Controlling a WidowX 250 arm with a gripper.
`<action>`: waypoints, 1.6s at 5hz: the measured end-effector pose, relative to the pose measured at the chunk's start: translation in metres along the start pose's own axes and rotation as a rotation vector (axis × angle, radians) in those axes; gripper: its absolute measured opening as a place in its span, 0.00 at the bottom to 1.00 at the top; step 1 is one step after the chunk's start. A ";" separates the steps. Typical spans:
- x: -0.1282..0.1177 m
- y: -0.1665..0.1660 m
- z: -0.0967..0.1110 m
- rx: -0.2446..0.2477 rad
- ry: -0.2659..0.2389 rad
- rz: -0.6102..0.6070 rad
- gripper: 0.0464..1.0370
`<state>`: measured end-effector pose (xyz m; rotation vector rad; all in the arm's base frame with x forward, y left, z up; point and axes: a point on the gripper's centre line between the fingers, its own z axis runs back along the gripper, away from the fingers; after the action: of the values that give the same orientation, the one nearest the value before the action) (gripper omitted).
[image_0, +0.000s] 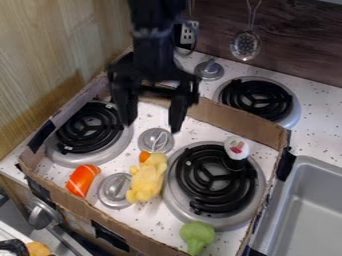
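The black two-finger gripper (152, 115) hangs, fingers apart, near a round silver knob (151, 137); the fuzzy yellow plush toy (147, 178) lies beside that knob; its thin white loop (159, 142), apparently string, could snag a finger lowered there.

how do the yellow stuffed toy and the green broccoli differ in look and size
The yellow stuffed toy is the larger one; the broccoli is smaller.
The stuffed toy is pale yellow and looks fuzzy, while the broccoli is light green with a bumpy head.
The stuffed toy has a long body with stubby limbs, whereas the broccoli narrows to a stem.
Both are inside the cardboard border.
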<state>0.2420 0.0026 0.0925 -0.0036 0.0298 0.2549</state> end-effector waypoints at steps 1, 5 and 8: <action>-0.005 -0.004 -0.015 -0.010 -0.040 0.008 0.96; -0.009 -0.009 -0.062 0.051 -0.096 0.029 0.96; -0.014 -0.003 -0.075 0.201 -0.144 -0.050 0.95</action>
<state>0.2269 -0.0046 0.0177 0.2132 -0.0880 0.2005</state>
